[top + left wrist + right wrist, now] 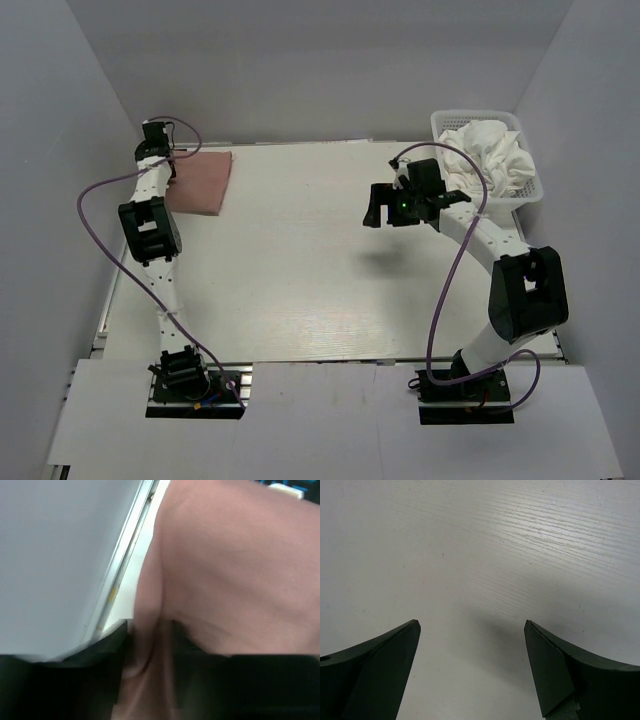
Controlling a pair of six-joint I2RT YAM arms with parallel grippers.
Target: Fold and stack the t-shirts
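table: white grained board. right gripper: poised over mid-table, jaws wide apart, nothing held. left gripper: far left, jaws partly open at an edge fold of pink t-shirt, which lies folded flat at the far-left corner. white t-shirts: heaped in basket, far right. cloth judged light, limp, not fragile; best pinched at hems or corners.

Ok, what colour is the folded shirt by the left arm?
Dusty pink. The shirt shows best in the top view.
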